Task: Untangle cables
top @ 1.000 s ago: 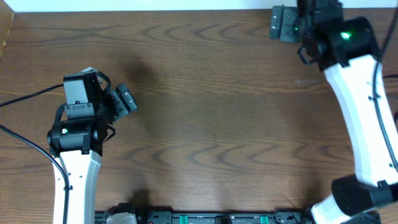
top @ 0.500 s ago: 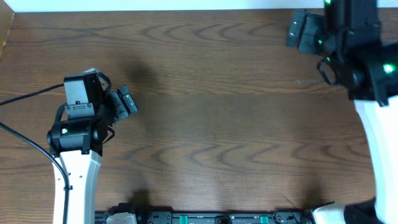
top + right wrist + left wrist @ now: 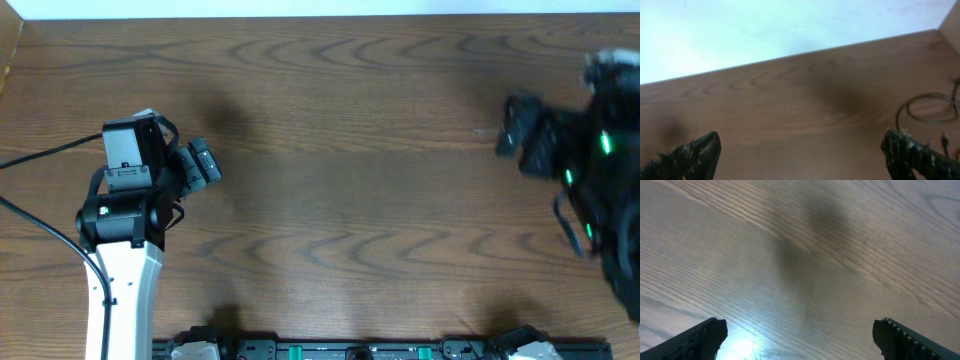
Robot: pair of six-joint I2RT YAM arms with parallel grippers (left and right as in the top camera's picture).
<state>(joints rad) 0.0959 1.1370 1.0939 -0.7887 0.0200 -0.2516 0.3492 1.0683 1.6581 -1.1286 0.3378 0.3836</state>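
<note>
The cables show only in the right wrist view, as a thin dark loop of cord (image 3: 927, 106) lying on the wood at the far right, partly cut off by the frame edge. They are out of sight in the overhead view. My right gripper (image 3: 802, 160) is open and empty, left of the loop and apart from it. In the overhead view it is a blurred dark shape (image 3: 522, 132) at the right. My left gripper (image 3: 202, 165) sits at the table's left. In its own view (image 3: 800, 341) it is open and empty over bare wood.
The brown wooden table (image 3: 350, 180) fills the view. Its far edge meets a white surface (image 3: 765, 30). A black rail with green parts (image 3: 350, 351) runs along the front edge. The left arm's thick black cable (image 3: 40, 155) trails off to the left.
My right arm has swung from the table's far edge to the right and toward the front, and is blurred with motion. The left arm has not moved.
</note>
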